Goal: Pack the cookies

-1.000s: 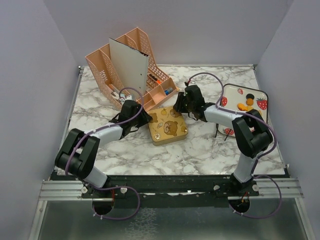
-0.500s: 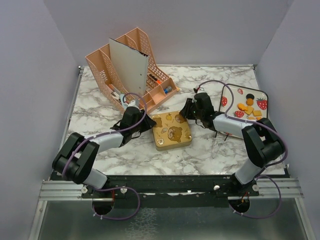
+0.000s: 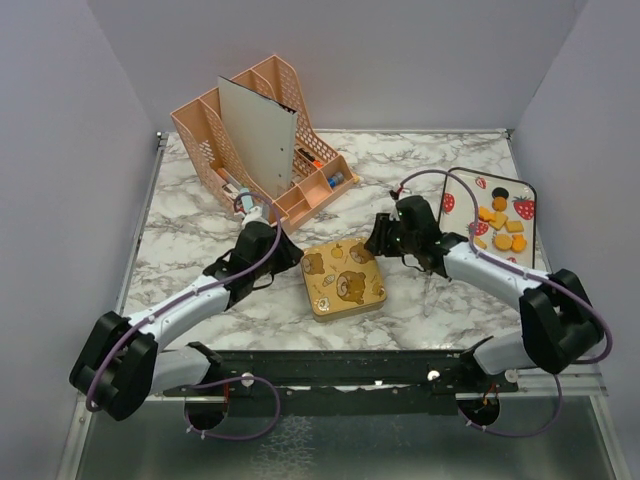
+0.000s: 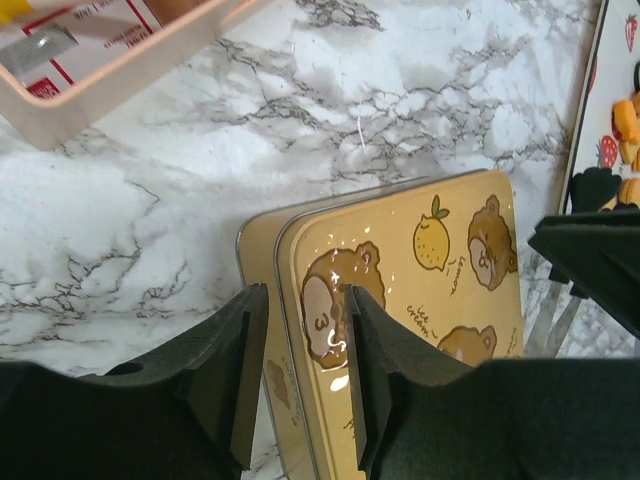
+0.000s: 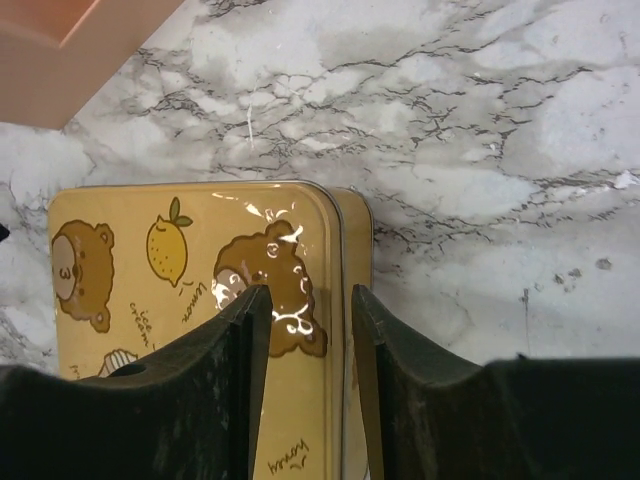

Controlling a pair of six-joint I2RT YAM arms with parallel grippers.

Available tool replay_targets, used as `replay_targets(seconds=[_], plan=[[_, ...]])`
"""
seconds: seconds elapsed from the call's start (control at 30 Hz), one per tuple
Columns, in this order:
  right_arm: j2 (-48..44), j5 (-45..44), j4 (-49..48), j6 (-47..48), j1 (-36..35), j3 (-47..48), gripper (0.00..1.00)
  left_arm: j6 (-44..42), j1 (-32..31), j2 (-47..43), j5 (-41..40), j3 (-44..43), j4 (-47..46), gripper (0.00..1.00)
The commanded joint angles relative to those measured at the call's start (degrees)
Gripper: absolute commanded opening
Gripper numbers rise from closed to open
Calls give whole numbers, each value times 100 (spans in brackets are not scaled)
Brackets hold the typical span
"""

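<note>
A yellow tin with bear and lemon prints lies closed at the table's middle. My left gripper straddles its left rim, one finger over the lid and one outside the wall; in the left wrist view the jaws stand apart over the tin. My right gripper straddles the right rim the same way, its jaws apart over the tin. The cookies, orange squares and rounds plus a dark round, lie on a strawberry-print tray at the right, and also show at the left wrist view's edge.
A pink mesh desk organizer holding a white board and small items stands at the back left, its corner in the left wrist view. The walls enclose the marble table on three sides.
The tin has slid toward the near edge and turned slightly, with both grippers following at its two sides. The arms have stretched out a little higher over the table.
</note>
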State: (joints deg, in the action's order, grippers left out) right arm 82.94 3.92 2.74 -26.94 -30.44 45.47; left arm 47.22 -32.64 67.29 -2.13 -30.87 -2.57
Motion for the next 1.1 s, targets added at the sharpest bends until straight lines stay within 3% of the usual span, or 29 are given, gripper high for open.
replay_targets(seconds=[0.0,0.4,0.83,1.07], plan=[[-516,-108,859,221,-28,42,45,-287,6,31,-546,-353,447,42],[-1696,551,2003,298,-24,-356,45,-414,4,927,-211,-425,139,39],[-1828,1395,2230,237,-24,-938,42,-483,4,854,-288,-357,222,37],[-1473,1322,2120,-59,-24,-1448,37,-517,5,821,-295,-353,204,37]])
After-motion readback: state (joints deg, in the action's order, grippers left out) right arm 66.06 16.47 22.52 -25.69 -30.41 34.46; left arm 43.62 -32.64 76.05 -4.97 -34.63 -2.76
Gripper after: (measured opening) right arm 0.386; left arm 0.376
